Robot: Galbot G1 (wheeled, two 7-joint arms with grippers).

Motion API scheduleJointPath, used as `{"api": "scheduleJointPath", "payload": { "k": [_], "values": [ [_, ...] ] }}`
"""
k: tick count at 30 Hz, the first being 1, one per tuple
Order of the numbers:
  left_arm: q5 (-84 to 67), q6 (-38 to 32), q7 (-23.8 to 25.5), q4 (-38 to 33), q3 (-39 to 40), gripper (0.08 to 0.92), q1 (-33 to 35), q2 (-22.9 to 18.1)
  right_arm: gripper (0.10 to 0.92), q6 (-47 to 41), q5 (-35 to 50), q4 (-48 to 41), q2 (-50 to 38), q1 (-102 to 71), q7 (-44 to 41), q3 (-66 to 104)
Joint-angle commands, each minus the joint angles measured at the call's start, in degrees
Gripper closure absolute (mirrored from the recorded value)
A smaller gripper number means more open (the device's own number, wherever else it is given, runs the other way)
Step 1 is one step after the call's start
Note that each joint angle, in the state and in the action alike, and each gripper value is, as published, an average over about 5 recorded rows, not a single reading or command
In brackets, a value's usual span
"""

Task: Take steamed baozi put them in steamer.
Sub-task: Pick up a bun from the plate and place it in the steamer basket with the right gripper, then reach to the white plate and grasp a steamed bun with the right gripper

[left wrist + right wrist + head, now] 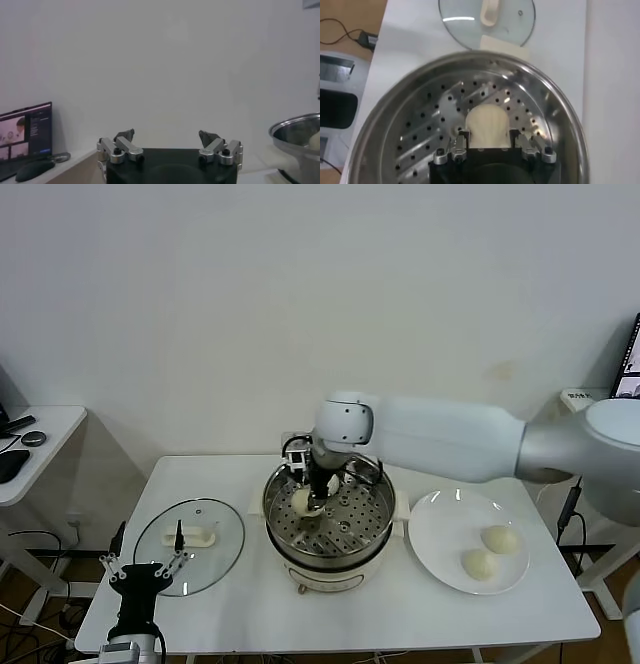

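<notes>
R arm (322, 489) w/ baozi (487, 126) over steamer (375, 546)

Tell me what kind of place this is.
Probably an office or lab set up as a test kitchen: a plain white table holding a steamer, with a side desk and a laptop nearby.

A plain white wall (300, 304) backs the white table (240, 479) and side desk (45, 429).
</notes>
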Motion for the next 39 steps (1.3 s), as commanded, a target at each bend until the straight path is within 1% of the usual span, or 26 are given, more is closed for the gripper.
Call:
{"api": "scheduleJointPath", "payload": {
  "k": [1,4,6,13,15,18,21,25,30,34,39],
  "values": [
    [-0.05,-0.02,0.01,0.17,-0.03,0.177,-0.05,-0.01,0.541,-1.01,0.45,-2.58,3.38,-2.23,1.25,0.08],
    [-0.1,-0.06,-0.02,0.2,-0.03,0.177,-0.03,-0.06,0.531,-1.0,0.45,-3.19,3.74,-2.75,1.49,0.15],
    [-0.11,-0.09,-0.03,0.2,-0.04,0.177,0.01,-0.07,0.502,-0.98,0.41,-3.54,3.9,-3.15,1.68,0.38],
    [-0.12,-0.03,0.0,-0.17,-0.17,0.177,-0.04,0.14,0.311,-0.56,0.0,-2.45,2.22,-1.7,1.0,1.44],
    [-0.19,0.0,0.01,-0.1,-0.17,0.177,-0.17,0.25,0.256,-0.14,-0.63,-0.81,0.32,0.1,-1.25,1.76],
    [-0.63,0.11,0.08,0.09,0.03,0.177,-0.36,0.4,0.212,1.69,-3.39,3.51,-4.63,3.77,-7.25,1.89],
    [-1.37,0.37,0.22,0.16,0.41,0.177,-0.58,0.53,0.204,4.69,-7.53,8.89,-11.88,7.85,-13.82,1.11],
    [-1.72,0.7,0.39,0.27,0.91,0.177,-1.23,0.94,0.203,9.68,-13.16,14.85,-22.06,12.29,-20.6,-0.45],
    [-1.92,0.91,0.51,1.27,1.64,0.177,-2.23,1.54,0.203,20.9,-25.19,17.81,-33.94,13.19,-27.65,-0.49],
    [-2.12,1.03,0.58,1.7,2.34,0.177,-2.31,1.66,0.203,25.23,-29.48,19.42,-41.37,11.09,-29.83,1.34],
    [-2.0,0.95,0.59,2.39,2.66,0.177,-2.21,1.75,0.203,27.14,-33.05,20.33,-47.02,7.07,-30.47,4.74]
  ]
}}
